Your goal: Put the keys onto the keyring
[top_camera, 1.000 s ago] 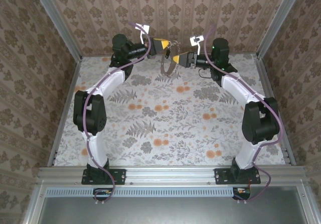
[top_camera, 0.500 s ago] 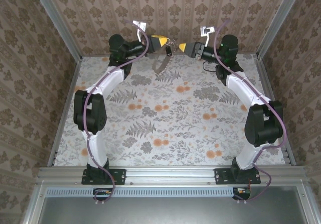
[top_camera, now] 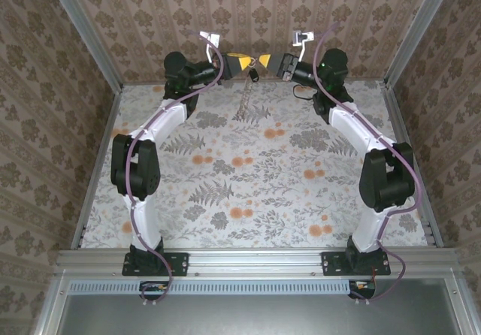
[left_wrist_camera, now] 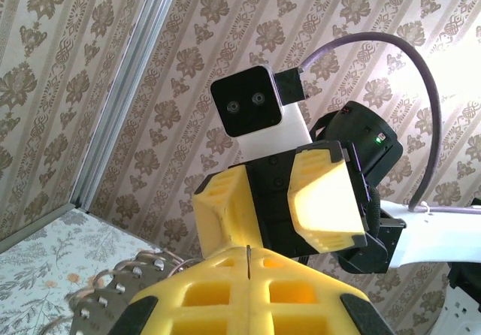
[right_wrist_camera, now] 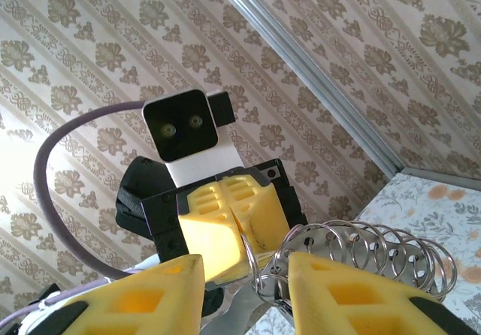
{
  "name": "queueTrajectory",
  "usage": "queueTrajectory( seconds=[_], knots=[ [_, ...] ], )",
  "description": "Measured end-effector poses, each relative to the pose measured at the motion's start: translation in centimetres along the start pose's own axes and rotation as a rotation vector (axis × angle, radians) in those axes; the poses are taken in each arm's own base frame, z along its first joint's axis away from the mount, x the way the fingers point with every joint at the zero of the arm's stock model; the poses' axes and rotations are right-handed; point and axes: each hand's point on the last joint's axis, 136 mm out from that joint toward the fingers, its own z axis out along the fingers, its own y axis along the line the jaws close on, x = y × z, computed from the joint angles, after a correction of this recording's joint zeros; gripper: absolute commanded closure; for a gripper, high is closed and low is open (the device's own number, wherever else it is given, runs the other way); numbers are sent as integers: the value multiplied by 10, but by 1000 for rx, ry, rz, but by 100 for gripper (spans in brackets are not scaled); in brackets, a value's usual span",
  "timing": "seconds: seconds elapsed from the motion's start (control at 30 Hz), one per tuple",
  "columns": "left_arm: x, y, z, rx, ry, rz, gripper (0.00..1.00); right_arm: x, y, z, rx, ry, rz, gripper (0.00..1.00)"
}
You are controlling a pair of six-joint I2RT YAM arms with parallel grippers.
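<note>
A floral cloth (top_camera: 248, 177) (ferns and orange blossoms on grey) covers the table. Brown damask wallpaper (top_camera: 255, 12) lines the walls around it, with aluminium posts (top_camera: 90, 38) in the corners. An aluminium rail (top_camera: 255, 258) crosses the near edge, a slotted grey strip (top_camera: 255, 286) just beside it.

Overhead view: illumination is even and diffuse. The arms cast only faint, soft-edged shadows on the table (top_camera: 248, 192). The side walls (top_camera: 45, 125) splay toward the frame corners, a wide-angle effect.

Left wrist view: strong glare at the upper right bleaches the wallpaper (left_wrist_camera: 451, 42) around the cable (left_wrist_camera: 383, 36). The left fingers (left_wrist_camera: 225, 297) at the lower edge are soft.

Right wrist view: a similar washed-out patch sits at the left margin. The right fingers (right_wrist_camera: 128, 297) are blurred; the wallpaper behind is sharp.
</note>
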Motion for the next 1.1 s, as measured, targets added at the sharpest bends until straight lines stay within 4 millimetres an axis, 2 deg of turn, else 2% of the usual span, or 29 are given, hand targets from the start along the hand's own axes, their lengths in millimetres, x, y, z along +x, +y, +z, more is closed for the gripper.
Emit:
queueTrajectory(
  seconds=[0.47,0.6,0.77,0.87,0.93,1.07,1.1],
  knots=[
    [0,-2,0,6,2,-4,100,6,2,15,-31,14,11,72],
    [0,-2,0,9,2,1,100,5,5,17,-37,15,10,77],
    [-1,-3,0,11,0,6,100,7,6,18,-41,20,18,78],
    [-1,-3,0,12,-1,9,100,8,6,20,-44,23,17,86],
    [-1,-4,0,14,0,11,100,9,5,21,-45,27,21,87],
    [-1,-4,0,15,1,6,100,9,7,21,-50,30,15,100],
    [-1,-4,0,16,1,6,100,9,7,21,-51,32,18,100]
  ],
)
